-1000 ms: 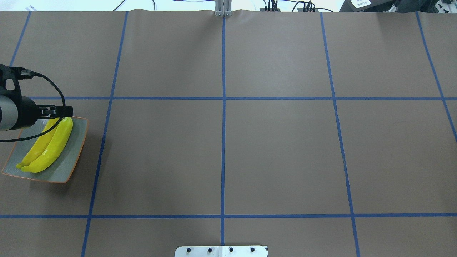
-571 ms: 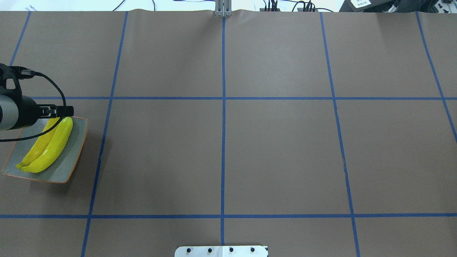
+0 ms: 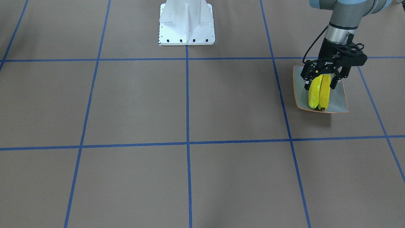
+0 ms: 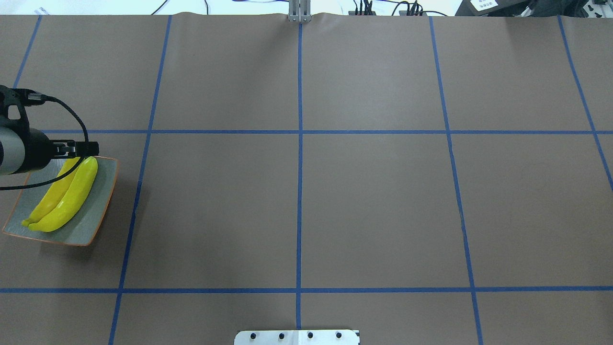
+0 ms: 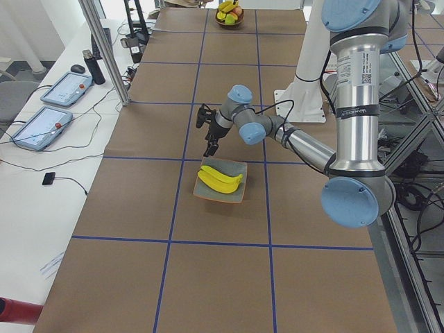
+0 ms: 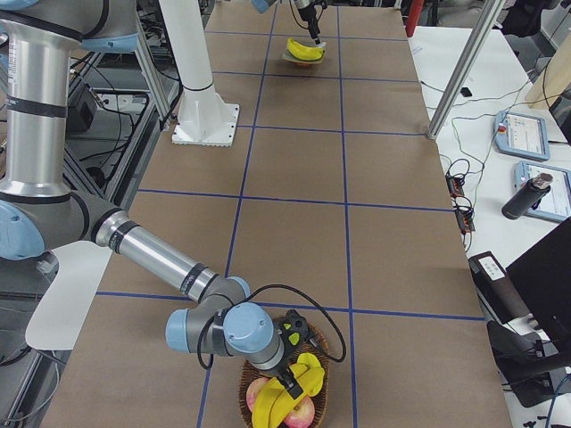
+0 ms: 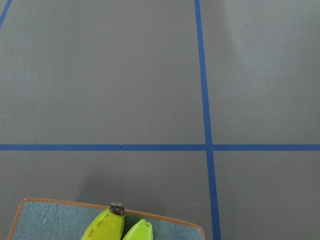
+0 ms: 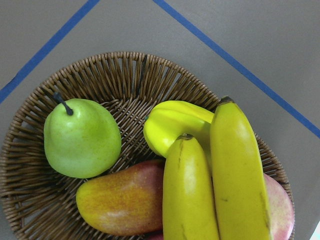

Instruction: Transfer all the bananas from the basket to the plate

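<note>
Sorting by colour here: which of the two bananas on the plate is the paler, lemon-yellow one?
The right-hand banana in the overhead view; the left-hand banana is deeper yellow, with a dark tip.

I log two bright yellow bananas (image 4: 64,194), one dark-tipped, on a grey-blue plate (image 4: 91,211) with a thin orange rim, at frame left. Table (image 4: 373,206) is brown, gridded in blue tape (image 4: 299,191). Right wrist view: brown wicker basket (image 8: 125,75), green pear (image 8: 80,140), red-orange fruit (image 8: 120,200), possibly a mango.
</note>
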{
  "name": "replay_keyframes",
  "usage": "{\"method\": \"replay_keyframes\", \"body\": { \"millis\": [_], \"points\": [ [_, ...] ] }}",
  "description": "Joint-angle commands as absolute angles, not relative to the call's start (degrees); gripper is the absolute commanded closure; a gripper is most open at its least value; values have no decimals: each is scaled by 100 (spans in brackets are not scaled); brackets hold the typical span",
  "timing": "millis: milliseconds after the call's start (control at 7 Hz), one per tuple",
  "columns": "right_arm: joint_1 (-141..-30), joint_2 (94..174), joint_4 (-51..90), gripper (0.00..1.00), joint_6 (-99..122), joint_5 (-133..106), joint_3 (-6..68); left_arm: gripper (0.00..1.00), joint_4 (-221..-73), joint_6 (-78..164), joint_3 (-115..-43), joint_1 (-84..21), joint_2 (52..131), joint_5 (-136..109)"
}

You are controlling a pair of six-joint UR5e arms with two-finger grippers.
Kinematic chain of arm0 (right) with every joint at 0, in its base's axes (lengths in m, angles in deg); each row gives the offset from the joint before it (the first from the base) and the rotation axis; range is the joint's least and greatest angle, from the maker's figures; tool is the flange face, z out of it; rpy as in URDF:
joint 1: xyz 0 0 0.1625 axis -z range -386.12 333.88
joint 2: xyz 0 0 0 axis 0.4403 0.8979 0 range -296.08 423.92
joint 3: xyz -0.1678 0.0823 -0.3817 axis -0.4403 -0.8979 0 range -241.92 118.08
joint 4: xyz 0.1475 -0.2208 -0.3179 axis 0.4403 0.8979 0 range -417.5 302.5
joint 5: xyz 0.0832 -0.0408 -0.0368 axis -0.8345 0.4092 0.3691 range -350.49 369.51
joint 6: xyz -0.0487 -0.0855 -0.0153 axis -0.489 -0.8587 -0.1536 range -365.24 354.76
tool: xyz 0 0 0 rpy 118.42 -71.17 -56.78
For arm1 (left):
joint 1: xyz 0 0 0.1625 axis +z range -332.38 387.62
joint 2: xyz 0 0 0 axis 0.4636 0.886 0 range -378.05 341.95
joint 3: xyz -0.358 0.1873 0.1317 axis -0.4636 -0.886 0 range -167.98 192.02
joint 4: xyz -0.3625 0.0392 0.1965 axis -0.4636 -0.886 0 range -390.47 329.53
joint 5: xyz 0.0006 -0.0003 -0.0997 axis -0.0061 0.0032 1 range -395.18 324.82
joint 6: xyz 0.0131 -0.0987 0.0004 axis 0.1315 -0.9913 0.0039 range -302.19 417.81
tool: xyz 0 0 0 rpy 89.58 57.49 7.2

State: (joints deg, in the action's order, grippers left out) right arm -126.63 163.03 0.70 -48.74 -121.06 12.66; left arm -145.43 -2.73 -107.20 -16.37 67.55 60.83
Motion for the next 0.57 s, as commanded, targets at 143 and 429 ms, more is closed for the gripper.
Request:
{"method": "replay_keyframes", "body": {
  "millis": [143,429],
  "points": [
    [-12526,15413,621,0,-5173,-12039,640,0,-14543,-275,-10716,-1632,6755,6080],
    [-12526,15278,886,6,-5226,-12021,489,0,-14543,-275,-10698,-1624,6764,6080]
  ]
}}
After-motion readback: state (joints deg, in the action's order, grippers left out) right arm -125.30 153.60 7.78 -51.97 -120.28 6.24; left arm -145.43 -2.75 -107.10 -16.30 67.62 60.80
